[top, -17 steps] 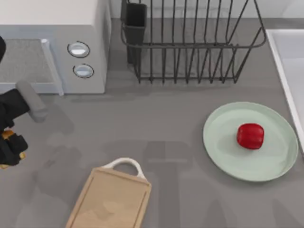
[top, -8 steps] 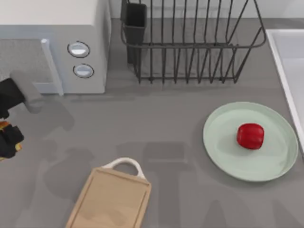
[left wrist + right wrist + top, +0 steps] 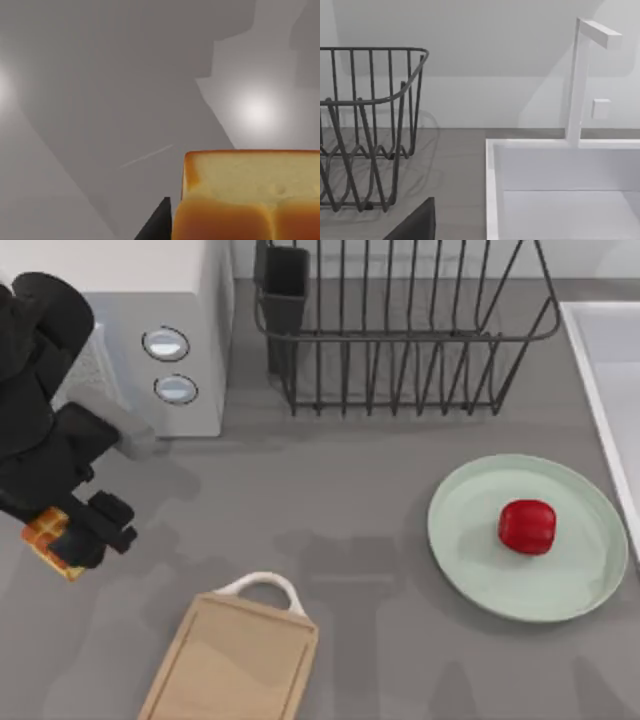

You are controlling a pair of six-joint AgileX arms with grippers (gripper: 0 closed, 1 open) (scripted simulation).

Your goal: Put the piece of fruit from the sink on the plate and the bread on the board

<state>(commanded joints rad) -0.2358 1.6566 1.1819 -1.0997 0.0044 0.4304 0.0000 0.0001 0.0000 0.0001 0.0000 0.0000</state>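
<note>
Grey table [image 3: 330, 510] spreads under the top view, with a microwave [image 3: 150, 340] and a wire dish rack [image 3: 400, 330] along the back and the sink [image 3: 605, 390] at the right edge. From above, the fruit [image 3: 527, 526] already sits on the plate [image 3: 528, 537], so that half looks done to me. My left end effector [image 3: 75, 535] hangs near the left edge in front of the microwave, clamped on the bread [image 3: 48, 537]; the board [image 3: 232, 660] lies apart from it, toward the front, bare.

On the left wrist view, the bread [image 3: 250, 195] sits close to the lens with one dark finger [image 3: 157, 222] beside it, table beneath.

On the right wrist view, I see the rack [image 3: 365, 125], the sink [image 3: 560, 190] and its tap [image 3: 582, 80]; my right arm is parked near the sink, and I cannot tell its grip.

I judge I'm mid-carry: next I should swing the bread across over the board, lower it, then release.
</note>
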